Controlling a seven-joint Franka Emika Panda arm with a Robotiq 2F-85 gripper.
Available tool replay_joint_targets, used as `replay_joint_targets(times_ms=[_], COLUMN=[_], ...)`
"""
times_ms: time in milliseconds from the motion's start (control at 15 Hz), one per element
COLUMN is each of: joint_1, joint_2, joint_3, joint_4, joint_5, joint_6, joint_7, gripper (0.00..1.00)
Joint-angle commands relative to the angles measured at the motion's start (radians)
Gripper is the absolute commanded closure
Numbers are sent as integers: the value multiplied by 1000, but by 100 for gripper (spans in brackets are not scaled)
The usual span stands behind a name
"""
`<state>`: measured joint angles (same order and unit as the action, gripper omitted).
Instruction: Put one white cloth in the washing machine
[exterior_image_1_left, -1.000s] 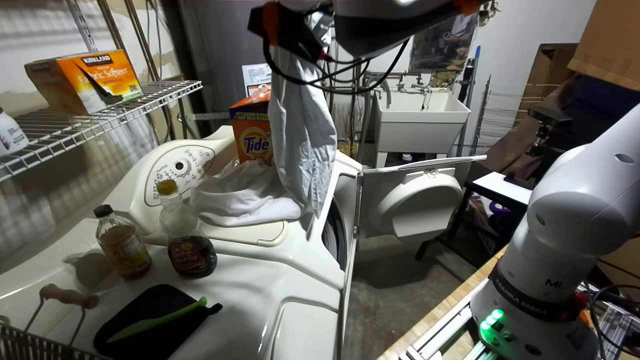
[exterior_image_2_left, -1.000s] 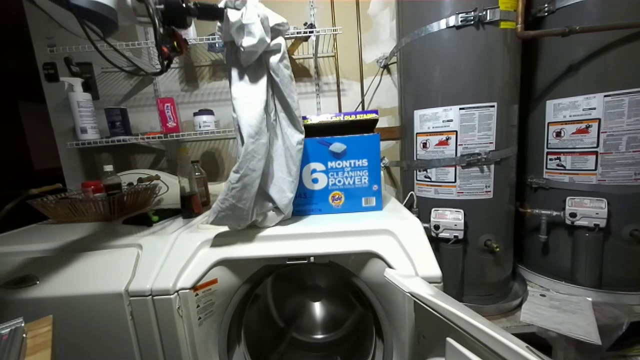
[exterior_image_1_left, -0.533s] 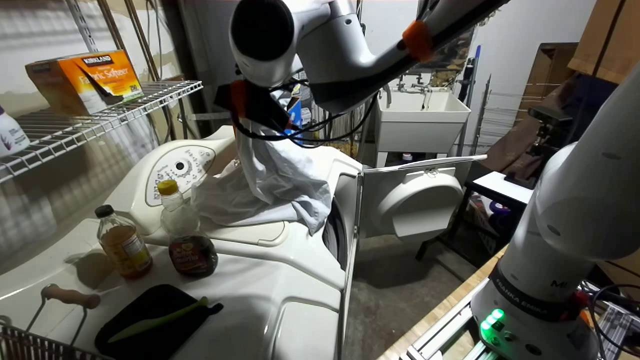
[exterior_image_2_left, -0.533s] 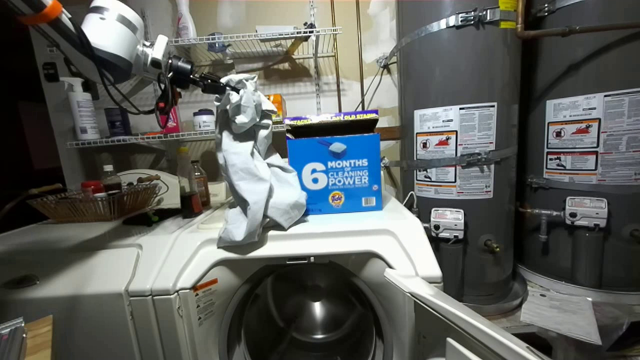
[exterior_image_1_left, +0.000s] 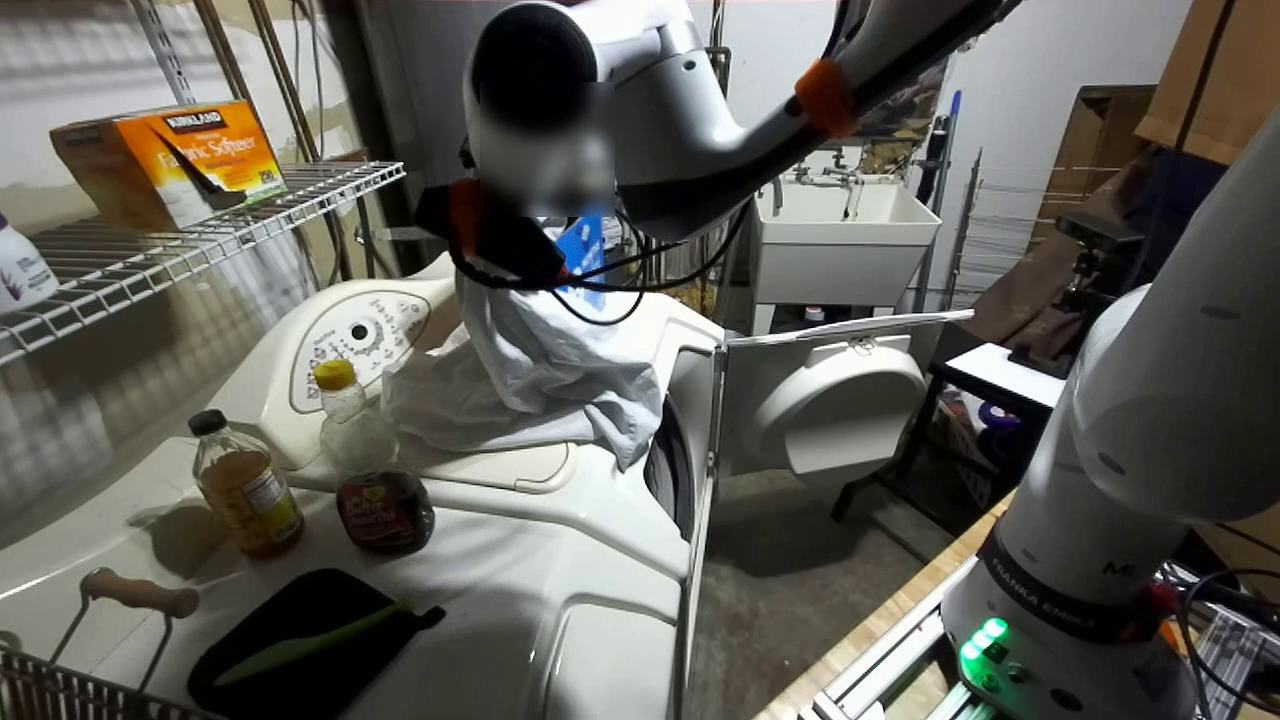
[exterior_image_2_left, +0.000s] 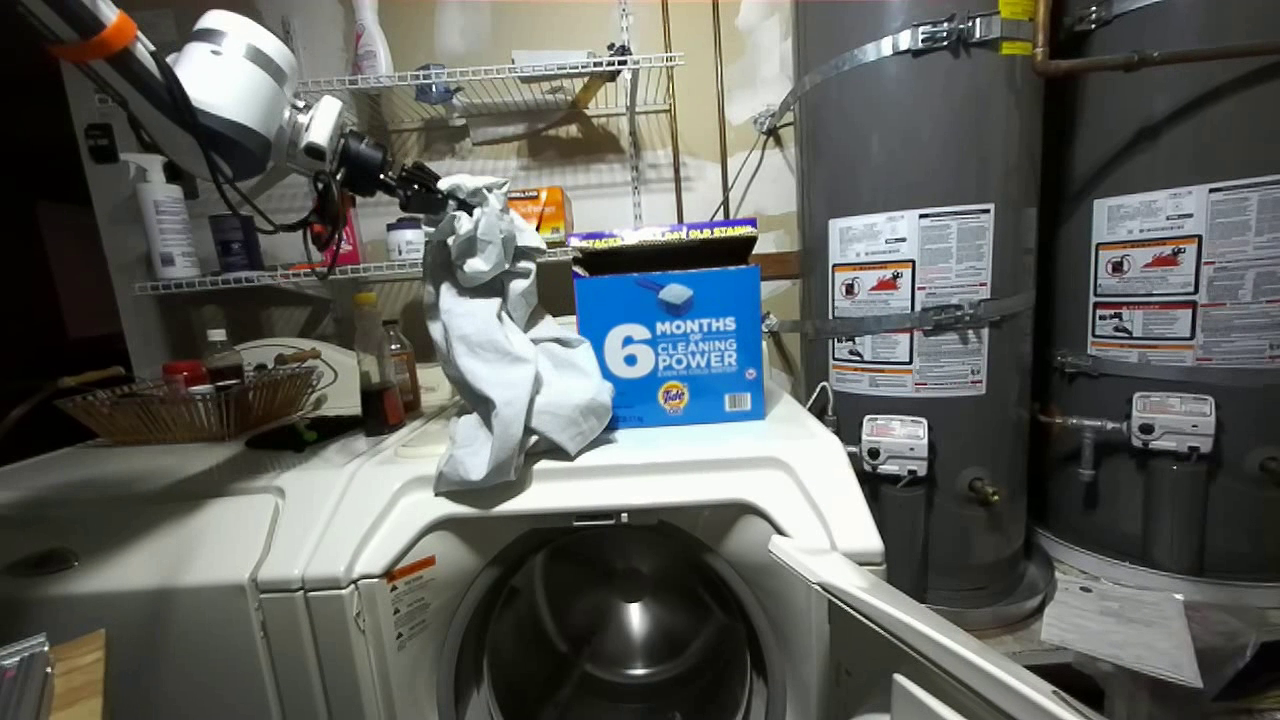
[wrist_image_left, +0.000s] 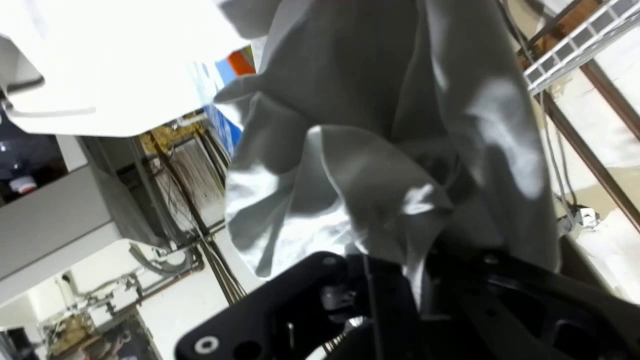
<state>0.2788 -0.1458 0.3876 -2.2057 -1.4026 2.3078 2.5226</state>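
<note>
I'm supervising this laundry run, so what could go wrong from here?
The crumpled white cloth might slip from the black fingers, which pinch its bunched upper end. Its lower folds, beside the blue cardboard detergent box, could drag it along. A sideways swing may topple the clear, yellow-capped bottle of dark liquid.

White cloth (exterior_image_1_left: 545, 375): hangs beneath my wrist (exterior_image_1_left: 543, 165), lower folds heaped on the washing machine (exterior_image_1_left: 604, 490); one piece or two, I cannot tell.
My arm (exterior_image_1_left: 690, 135): bent over the machine, wrist partly blurred; green lights (exterior_image_1_left: 984, 638) glow on my base (exterior_image_1_left: 1070, 630).
Blue box (exterior_image_1_left: 588, 246): showing in part behind my wrist.
Door (exterior_image_1_left: 835, 405): stands open.
Sink (exterior_image_1_left: 845, 262): beyond the door.
Yellow-capped bottle (exterior_image_1_left: 384, 508): upright just beside the black-capped bottle (exterior_image_1_left: 248, 498).
Softener box (exterior_image_1_left: 180, 168): on the wire shelf (exterior_image_1_left: 305, 205).
</note>
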Motion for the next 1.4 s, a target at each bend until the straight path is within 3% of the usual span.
replay_joint_targets(times_ms=[0, 133, 200, 267, 333, 400, 467, 533, 600, 667, 733, 800, 867, 1333], joint_1=[24, 24, 17, 10, 9, -3, -10, -16, -28, -40, -50, -86, -50, -91], joint_2=[80, 107, 68, 75, 122, 63, 72, 111, 55, 57, 106, 47, 96, 94], joint_3=[-14, -22, -43, -52, -52, -80, -93, -97, -125, -142, -139, -154, -143, -163], joint_4=[-29, -65, -41, -61, -114, -94, -122, -165, -153, -178, -209, -205, -172, -179], joint_5=[-34, -25, 108, 137, 43, 199, 209, 117, 268, 288, 153, 298, 245, 297], joint_6=[90, 133, 172, 207, 229, 260, 289, 325, 360, 407, 451, 485, 413, 486], joint_7=[237, 331, 197, 190, 361, 196, 214, 366, 199, 190, 376, 202, 192, 162], gripper=[99, 99, 99, 99, 99, 99, 99, 99, 99, 99, 99, 99, 95, 99])
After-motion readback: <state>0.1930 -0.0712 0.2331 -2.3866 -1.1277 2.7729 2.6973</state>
